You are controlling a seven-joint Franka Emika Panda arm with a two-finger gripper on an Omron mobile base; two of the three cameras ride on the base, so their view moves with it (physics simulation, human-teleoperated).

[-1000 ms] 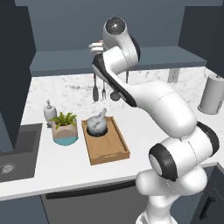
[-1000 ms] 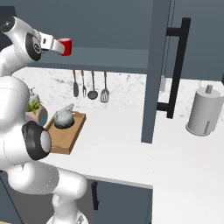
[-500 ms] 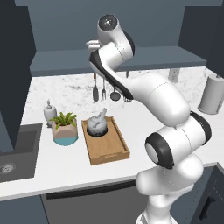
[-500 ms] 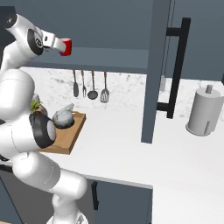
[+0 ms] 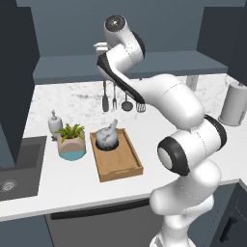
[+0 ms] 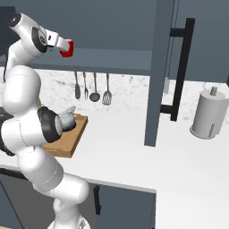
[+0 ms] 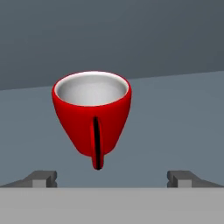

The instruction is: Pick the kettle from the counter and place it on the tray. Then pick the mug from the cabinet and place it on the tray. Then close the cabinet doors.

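Simulated kitchen here: white marbled counter under a dark slate-blue cabinet with its doors hanging open. The kettle is already sitting on the wooden tray, up in the tray's 12 o'clock end, so that first part looks done to me.

What's changed over the last second: the arm has swung its upper joints round and pushed the hand further in along the cabinet shelf, closing on the mug. So I'd say we're in the approach for the second pick, no grab yet.

In the hand view the gripper has its fingers spread wide with nothing between them. The red mug sits at about 11 o'clock from the midpoint, just ahead of the tips, handle turned toward the camera. From the right base view the mug is right at the front of the hand on the shelf.
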